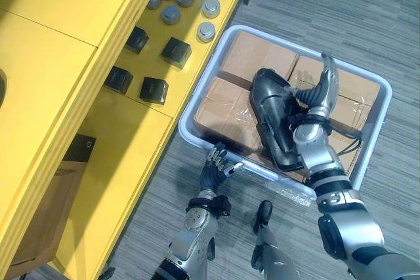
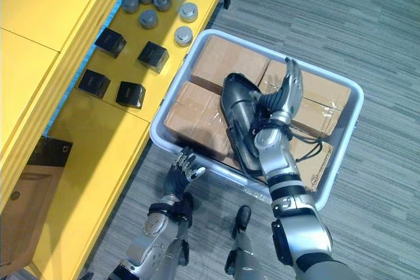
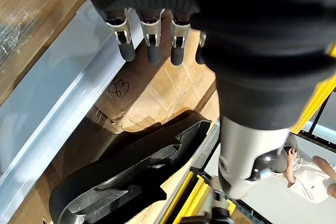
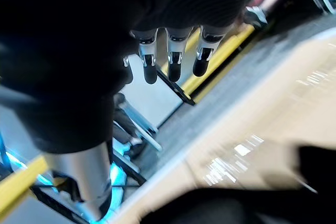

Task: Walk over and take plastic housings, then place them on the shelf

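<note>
A long black plastic housing (image 1: 270,111) lies across brown cardboard boxes (image 1: 226,113) inside a pale grey bin (image 1: 190,122) on the floor. My right hand (image 1: 323,90) is over the bin at the housing's right side, open, fingers straight and pointing away from me; its fingers (image 4: 176,61) hang above the cardboard. My left hand (image 1: 218,164) hovers at the bin's near rim, fingers relaxed and holding nothing. Past its fingers (image 3: 152,43) I see the bin's rim (image 3: 58,98) and the housing (image 3: 131,177).
A yellow shelf (image 1: 125,136) stands left of the bin, carrying small black boxes (image 1: 176,51) and several grey round caps (image 1: 210,8). Grey carpet (image 1: 341,11) lies beyond and to the right of the bin. A person in a white shirt (image 3: 307,179) shows far off.
</note>
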Tool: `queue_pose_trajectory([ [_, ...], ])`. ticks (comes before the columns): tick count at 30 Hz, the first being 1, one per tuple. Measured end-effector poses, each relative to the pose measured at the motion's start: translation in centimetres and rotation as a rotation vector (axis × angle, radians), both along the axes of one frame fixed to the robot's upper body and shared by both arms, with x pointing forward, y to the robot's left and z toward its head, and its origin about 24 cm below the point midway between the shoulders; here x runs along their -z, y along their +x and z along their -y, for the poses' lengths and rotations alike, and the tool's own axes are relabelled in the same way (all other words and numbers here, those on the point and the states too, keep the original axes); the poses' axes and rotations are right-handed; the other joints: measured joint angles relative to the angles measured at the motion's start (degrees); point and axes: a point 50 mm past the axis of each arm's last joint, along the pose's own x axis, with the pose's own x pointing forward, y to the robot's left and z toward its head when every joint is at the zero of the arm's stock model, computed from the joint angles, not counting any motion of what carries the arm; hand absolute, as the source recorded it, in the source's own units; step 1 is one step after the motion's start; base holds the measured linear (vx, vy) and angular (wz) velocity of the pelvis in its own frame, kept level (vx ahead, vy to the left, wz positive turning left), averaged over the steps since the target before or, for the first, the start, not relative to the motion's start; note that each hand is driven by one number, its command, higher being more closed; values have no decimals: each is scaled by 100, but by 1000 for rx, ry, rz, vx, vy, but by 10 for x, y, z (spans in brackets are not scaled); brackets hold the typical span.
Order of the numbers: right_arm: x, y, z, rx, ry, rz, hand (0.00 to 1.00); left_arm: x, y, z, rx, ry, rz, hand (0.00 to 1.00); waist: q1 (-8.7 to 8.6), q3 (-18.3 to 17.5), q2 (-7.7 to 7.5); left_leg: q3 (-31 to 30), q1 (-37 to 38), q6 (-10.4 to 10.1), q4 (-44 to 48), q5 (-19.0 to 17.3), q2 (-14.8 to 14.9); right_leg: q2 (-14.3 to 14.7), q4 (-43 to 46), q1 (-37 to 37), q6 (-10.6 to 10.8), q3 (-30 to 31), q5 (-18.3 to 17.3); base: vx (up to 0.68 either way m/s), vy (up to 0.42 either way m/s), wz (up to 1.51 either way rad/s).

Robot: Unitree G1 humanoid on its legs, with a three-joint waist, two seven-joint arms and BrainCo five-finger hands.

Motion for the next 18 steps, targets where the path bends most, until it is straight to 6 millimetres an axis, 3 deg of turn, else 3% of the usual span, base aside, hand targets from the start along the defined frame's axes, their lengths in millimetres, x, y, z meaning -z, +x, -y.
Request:
queue_pose_trajectory([
  [4, 23, 3, 4, 8, 34, -96, 0, 2, -1, -2, -6, 1, -8, 0, 0, 0, -1, -13, -6, -7, -1, 5, 3, 4, 0, 2, -3, -12, 3, 14, 59, 2],
  [8, 47, 6, 24, 79, 104, -221, 0, 6, -4, -4, -19, -1, -26, 0, 12, 0, -1, -67, -45, -15, -3, 12, 1, 6, -7, -5, -3, -42, 3, 18, 56, 5],
  [11, 45, 10, 33, 110, 117, -247, 0, 6, -4, -5, -27, -1, -32, 0, 2, 0, -2, -92, -126, -21, -3, 26, -1, 7, -8, -75, -7, -57, 9, 19, 63, 3],
  [12, 43, 11, 35, 117, 117, -252, 100, 7, -4, -4, -27, 0, -34, 0, 2, 0, -2, -99, -132, -21, -3, 28, 0, 8, -9, -77, -8, -63, 9, 9, 49, 4],
  [18, 32, 14, 67, 209, 99, -304, 100, 7, -4, -4, -25, -1, -35, 0, 10, 0, -2, -187, -178, -12, -4, 46, -15, -1, -8, -73, -2, -169, 4, 14, 71, 7],
])
